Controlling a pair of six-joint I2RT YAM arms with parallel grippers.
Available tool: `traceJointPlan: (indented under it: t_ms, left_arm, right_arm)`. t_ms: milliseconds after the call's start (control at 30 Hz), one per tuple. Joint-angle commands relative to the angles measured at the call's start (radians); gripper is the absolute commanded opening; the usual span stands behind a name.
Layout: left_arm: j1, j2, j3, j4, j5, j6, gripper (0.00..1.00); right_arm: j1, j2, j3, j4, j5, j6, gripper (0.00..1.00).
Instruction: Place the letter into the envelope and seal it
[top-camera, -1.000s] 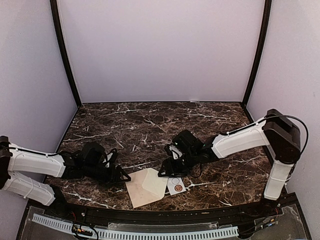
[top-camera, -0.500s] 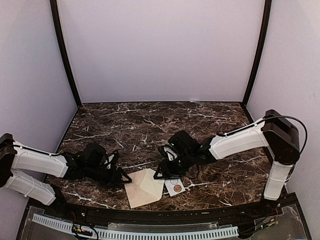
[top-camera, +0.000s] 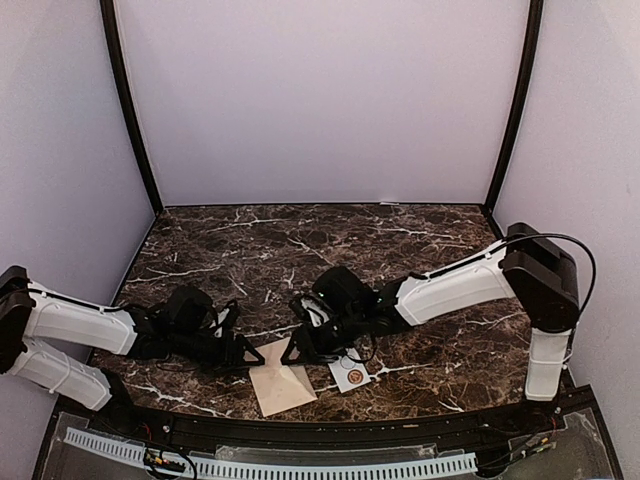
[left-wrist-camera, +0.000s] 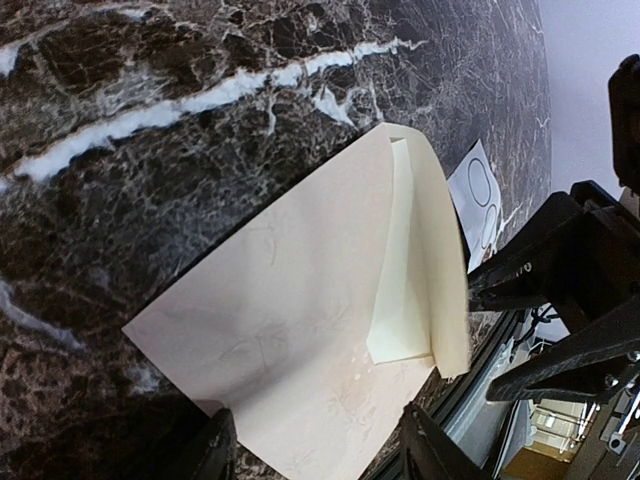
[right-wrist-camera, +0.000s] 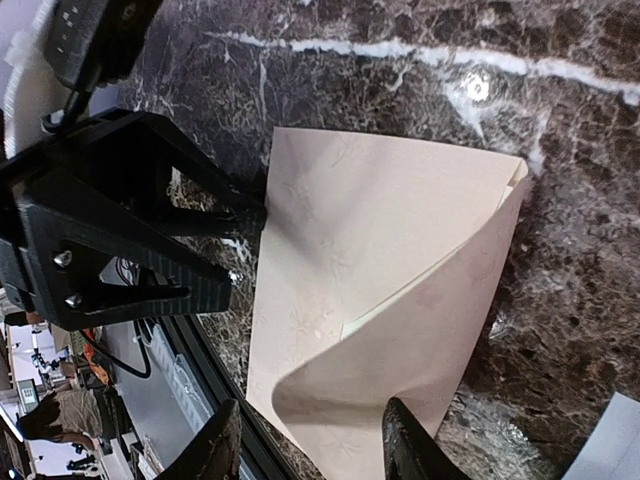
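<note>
The pinkish-tan envelope (top-camera: 280, 385) lies flat near the table's front edge. Its pointed flap (right-wrist-camera: 420, 350) is curled over the body and not pressed flat. A cream strip of the letter (left-wrist-camera: 405, 290) shows under the flap; the rest is hidden inside. My left gripper (top-camera: 250, 354) is open at the envelope's left edge, and its fingers (left-wrist-camera: 215, 455) straddle the envelope's (left-wrist-camera: 290, 330) near corner. My right gripper (top-camera: 293, 352) is open, low over the flap from the right. Its fingertips (right-wrist-camera: 405, 440) stand either side of the flap's curl over the envelope (right-wrist-camera: 380, 210).
A small white card printed with circles (top-camera: 350, 375) lies just right of the envelope; it also shows in the left wrist view (left-wrist-camera: 478, 195). The black front rail (top-camera: 300, 440) runs close in front of the envelope. The two grippers are nearly touching.
My right gripper has moved left, from beside the card onto the envelope, folding the flap over the body. The left gripper has barely moved.
</note>
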Motion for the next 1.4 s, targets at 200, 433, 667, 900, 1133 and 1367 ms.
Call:
traceJointPlan:
  t_ms: [200,433,667,900,1133,1367]
  left_arm:
    - [0.004,-0.003,-0.012,0.013,0.008,0.002,0.54]
    - [0.004,-0.052,0.028,-0.054,-0.033,0.036,0.54]
    - [0.002,-0.135,0.165,-0.215,-0.141,0.126,0.54]
    - [-0.028,-0.061,0.311,-0.169,-0.109,0.157,0.55]
    - [-0.070,0.069,0.291,-0.087,-0.078,0.092,0.54]
    - [-0.070,0.085,0.160,0.029,-0.036,0.017,0.49]
  right_arm:
    - [0.023,0.103,0.025,0.061,-0.027,0.031,0.47]
    - [0.020,0.028,-0.001,0.053,-0.010,0.020,0.50]
    - [-0.033,-0.189,-0.100,-0.040,0.094,-0.013,0.60]
    - [-0.159,-0.327,-0.290,-0.078,0.139,-0.034,0.64]
    - [-0.236,-0.364,-0.456,0.067,0.072,-0.010,0.64]
    - [-0.245,-0.305,-0.496,0.179,0.005,0.003,0.58]
